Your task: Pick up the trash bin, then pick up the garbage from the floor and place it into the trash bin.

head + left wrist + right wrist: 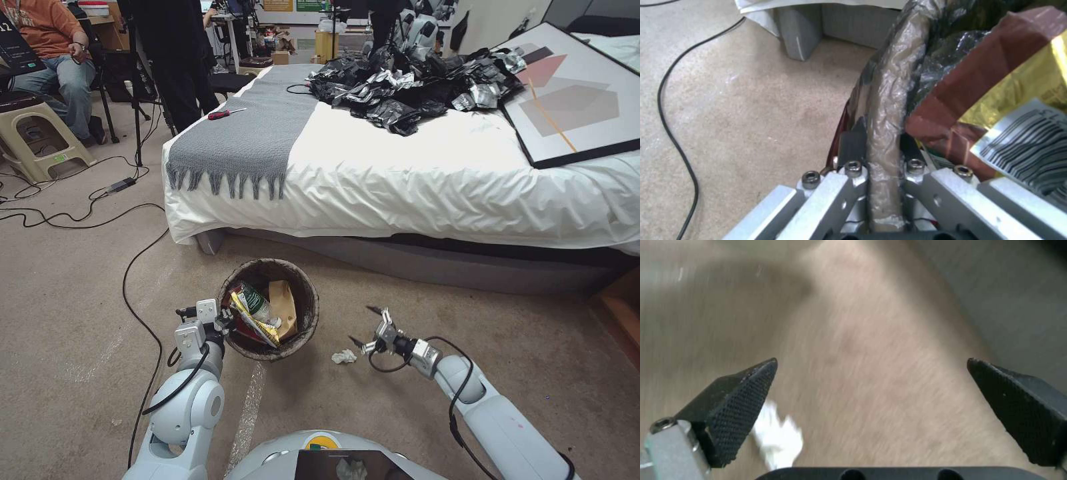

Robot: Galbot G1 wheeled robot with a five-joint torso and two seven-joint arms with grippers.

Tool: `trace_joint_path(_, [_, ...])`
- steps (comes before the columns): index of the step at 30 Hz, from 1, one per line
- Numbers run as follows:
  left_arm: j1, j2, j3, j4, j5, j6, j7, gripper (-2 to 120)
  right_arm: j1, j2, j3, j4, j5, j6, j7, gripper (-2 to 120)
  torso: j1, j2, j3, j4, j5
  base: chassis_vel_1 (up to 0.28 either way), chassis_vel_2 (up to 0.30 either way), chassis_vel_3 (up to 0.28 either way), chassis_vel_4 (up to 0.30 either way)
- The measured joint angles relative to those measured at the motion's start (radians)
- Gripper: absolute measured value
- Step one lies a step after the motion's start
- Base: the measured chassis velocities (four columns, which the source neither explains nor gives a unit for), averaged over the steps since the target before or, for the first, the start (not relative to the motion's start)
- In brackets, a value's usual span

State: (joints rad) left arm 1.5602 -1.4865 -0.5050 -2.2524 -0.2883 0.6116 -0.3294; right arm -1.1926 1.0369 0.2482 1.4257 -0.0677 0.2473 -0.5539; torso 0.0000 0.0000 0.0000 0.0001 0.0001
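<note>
Left gripper [223, 325] clamped on the bin rim, right gripper [369, 328] wide open just past a tissue wad.

Nearest, the tissue wad [344, 357] lies on the carpet [80, 320], right beside the open right fingers [735, 406], nothing held. The bin [303, 293] sits between the arms with a bottle [251, 300], yellow wrapper [257, 327] and paper bag [283, 307] inside. Beyond it is the bed [413, 180], black bags [413, 87] heaped on top.

Right wrist view blurred: white tissue wad [778, 440] smeared beside one fingertip [740, 410], partly hidden behind it; other finger cut off at edge.
</note>
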Motion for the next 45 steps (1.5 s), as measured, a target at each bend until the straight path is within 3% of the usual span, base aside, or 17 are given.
trace_joint_path(7, [0.0,0.0,0.0,0.0,0.0,0.0,0.0,0,0.065,0.018,-0.034,-0.107,-0.074,0.01,-0.054,100,0.0,0.0,0.0,0.0003,0.0,0.0,0.0,0.0,0.0])
trace_joint_path(13, [0.0,0.0,0.0,0.0,0.0,0.0,0.0,0,0.127,0.056,-0.057,-0.269,-0.161,0.042,-0.096,100,0.0,0.0,0.0,-0.0001,0.0,0.0,0.0,0.0,0.0])
trace_joint_path(28, [0.0,0.0,0.0,0.0,0.0,0.0,0.0,0,0.203,0.125,-0.078,-0.432,-0.226,0.077,-0.106,100,0.0,0.0,0.0,-0.0005,-0.0012,0.0,0.0,0.0,0.0])
trace_joint_path(39, [0.0,0.0,0.0,0.0,0.0,0.0,0.0,0,0.234,0.128,-0.103,-0.445,-0.216,0.072,-0.076,100,0.0,0.0,0.0,0.0006,0.0005,0.0,0.0,0.0,0.0])
trace_joint_path(45, [0.0,0.0,0.0,0.0,0.0,0.0,0.0,0,0.24,0.131,-0.122,-0.447,-0.208,0.071,-0.061,100,0.0,0.0,0.0,-0.0001,0.0001,0.0,0.0,0.0,0.0])
